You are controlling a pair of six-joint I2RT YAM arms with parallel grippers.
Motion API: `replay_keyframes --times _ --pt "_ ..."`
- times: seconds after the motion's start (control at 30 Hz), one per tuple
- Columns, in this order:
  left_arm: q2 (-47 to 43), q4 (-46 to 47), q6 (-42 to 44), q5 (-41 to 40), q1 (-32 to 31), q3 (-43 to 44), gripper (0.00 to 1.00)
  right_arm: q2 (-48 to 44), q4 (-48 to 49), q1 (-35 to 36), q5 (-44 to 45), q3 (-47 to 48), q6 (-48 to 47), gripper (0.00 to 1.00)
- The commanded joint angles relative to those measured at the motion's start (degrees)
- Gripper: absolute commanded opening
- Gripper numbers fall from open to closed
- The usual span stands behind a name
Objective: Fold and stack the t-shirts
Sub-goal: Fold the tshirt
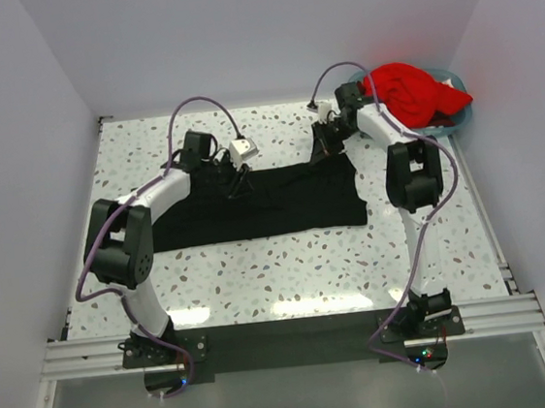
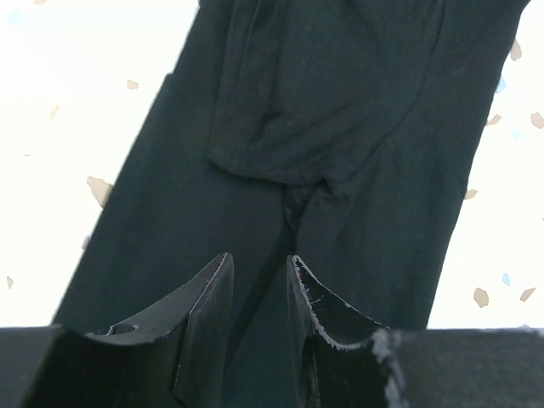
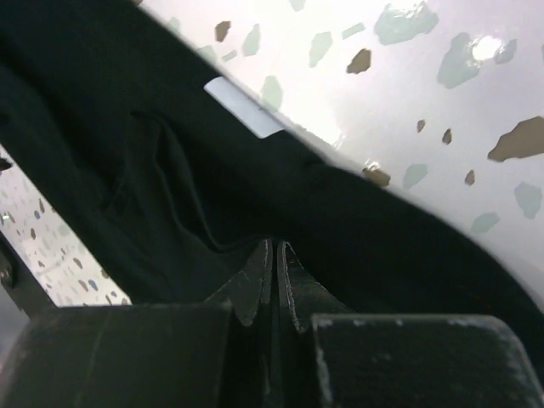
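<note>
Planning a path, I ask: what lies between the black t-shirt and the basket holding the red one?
Only the right arm crosses it, over bare table; the top view shows this, from black t-shirt to basket.

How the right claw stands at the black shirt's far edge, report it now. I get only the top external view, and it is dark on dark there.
Observer: The right claw is shut, its tips pinching a raised crease of the black t-shirt.
Operator: Now give me the left one.
Observer: The left claw has its fingers apart over the same shirt, with black cloth showing in the gap. It grips none.
</note>
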Motion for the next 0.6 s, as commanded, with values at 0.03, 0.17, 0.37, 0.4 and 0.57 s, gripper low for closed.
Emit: replay_keyframes --times 0.03,0.17,0.37,0.4,0.57 --pt "-3.8 1.0 1.2 0.0 -0.2 -2.2 0.37 -7.9 1.7 0.7 -2.6 -3.1 -1.4 0.0" --pt "-4.7 0.7 1.8 -0.5 -0.2 -3.1 0.38 -10.1 1.1 1.0 -2.7 -5.8 -2.7 0.0" --pt "-5.2 0.3 2.3 -0.5 -0.2 -3.1 0.38 -13.3 -2.2 2.0 -2.8 -10.7 -6.4 0.0" --pt "-5.3 0.3 2.3 -0.5 -0.2 -3.2 0.38 -13.6 -2.4 2.1 -2.9 -12.6 -6.8 0.0" --pt "-5.7 -0.2 2.4 -0.7 -0.2 -3.5 0.38 -15.0 -4.3 4.4 -4.0 -17.5 -9.4 0.05"
